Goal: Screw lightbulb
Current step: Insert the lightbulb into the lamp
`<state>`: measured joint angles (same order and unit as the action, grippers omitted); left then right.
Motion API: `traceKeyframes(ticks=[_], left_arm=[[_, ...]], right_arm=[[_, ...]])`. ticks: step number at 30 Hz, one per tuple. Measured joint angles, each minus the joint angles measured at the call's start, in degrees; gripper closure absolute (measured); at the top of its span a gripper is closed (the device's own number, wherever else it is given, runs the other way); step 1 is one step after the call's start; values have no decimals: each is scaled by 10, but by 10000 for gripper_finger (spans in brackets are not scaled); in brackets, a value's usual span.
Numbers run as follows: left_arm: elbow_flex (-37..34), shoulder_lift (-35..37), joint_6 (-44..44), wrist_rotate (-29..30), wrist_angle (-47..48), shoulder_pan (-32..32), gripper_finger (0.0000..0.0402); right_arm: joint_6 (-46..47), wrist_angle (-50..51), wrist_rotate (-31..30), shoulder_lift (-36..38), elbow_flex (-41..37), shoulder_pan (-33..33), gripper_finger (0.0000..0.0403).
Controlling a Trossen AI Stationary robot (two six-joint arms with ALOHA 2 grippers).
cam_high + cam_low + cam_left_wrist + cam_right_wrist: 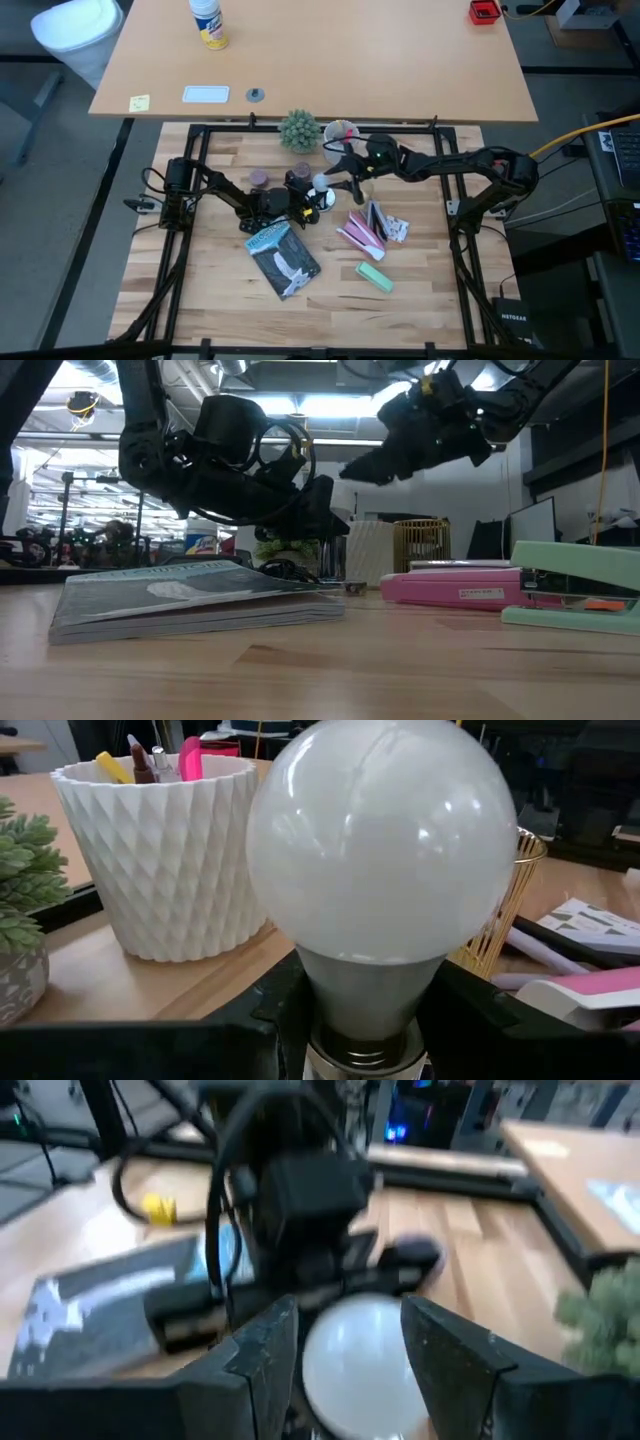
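The lightbulb, a frosted white globe with a greyish neck, stands upright between the fingers of my left gripper. In the high view the lightbulb sits mid-table, with my left gripper at its left side. My right gripper is open above it, one finger on either side of the globe. I cannot tell whether these fingers touch the globe. In the high view my right gripper reaches in from the table's right. What lies below the bulb's screw end is a metal socket. My left gripper holds the metal socket, just under the lightbulb, pinched between the two fingers. The fingers come in level from the table's left. The bulb stands upright with the globe on top; its screw end goes into the metal socket.
A white faceted pen cup and a gold wire basket stand just behind the bulb, and a small plant stands at the far side. A book, a pink stapler and a green stapler lie nearer.
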<state>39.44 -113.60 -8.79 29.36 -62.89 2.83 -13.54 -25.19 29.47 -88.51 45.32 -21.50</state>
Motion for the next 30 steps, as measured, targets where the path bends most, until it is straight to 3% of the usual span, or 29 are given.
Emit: traceKeyframes(ticks=[3, 7, 15, 30], left_arm=[[0, 0, 0, 0, 1, 0, 263], [0, 0, 0, 0, 2, 0, 260], [-1, 0, 28, 3, 4, -1, 238], [-4, 23, 30, 4, 13, -13, 233]], right_arm=[[15, -33, -9, 0, 0, 3, 219], [14, -35, -78, -4, 0, 21, 219], [-4, -42, -146, -38, 1, 63, 219], [-5, -37, -164, -42, 2, 73, 219]])
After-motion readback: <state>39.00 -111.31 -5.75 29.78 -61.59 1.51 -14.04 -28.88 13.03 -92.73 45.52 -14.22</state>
